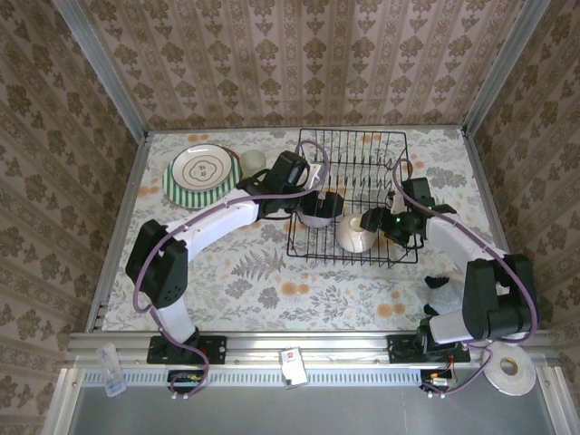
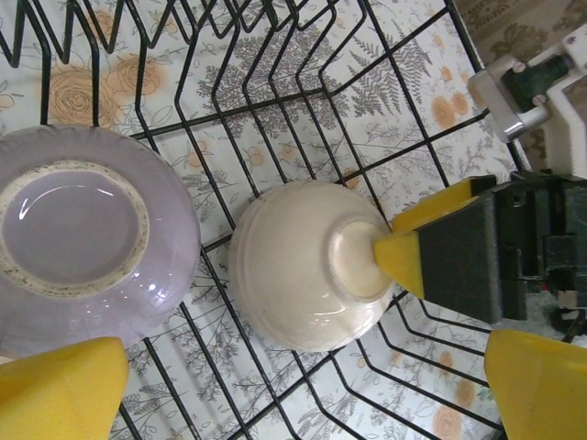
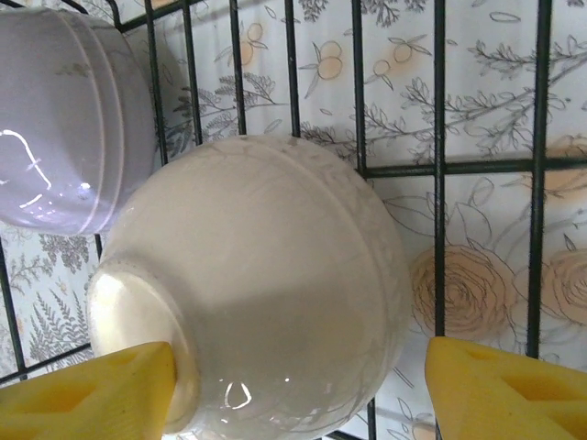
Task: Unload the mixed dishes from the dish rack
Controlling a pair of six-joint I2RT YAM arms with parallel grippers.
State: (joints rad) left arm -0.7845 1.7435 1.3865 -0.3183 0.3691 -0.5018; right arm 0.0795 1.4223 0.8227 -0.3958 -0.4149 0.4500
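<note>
Flowered table (image 1: 272,290) | rack (image 1: 362,149) by its far edge | I see left gripper (image 2: 303,390) spread wide over lavender bowl (image 2: 83,234), rack's near left corner | right gripper (image 3: 303,385) apart astride upturned cream bowl (image 3: 266,275), one finger (image 3: 92,394) touching its foot | plates (image 1: 199,172) at table's far left corner

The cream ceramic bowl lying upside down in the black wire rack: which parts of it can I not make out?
- Inside of the cream ceramic bowl: turned down, hidden by its own wall in all views.
- Rim: behind the belly in both wrist views.
- Lower part: cut off by the bottom edge, right wrist view.
</note>
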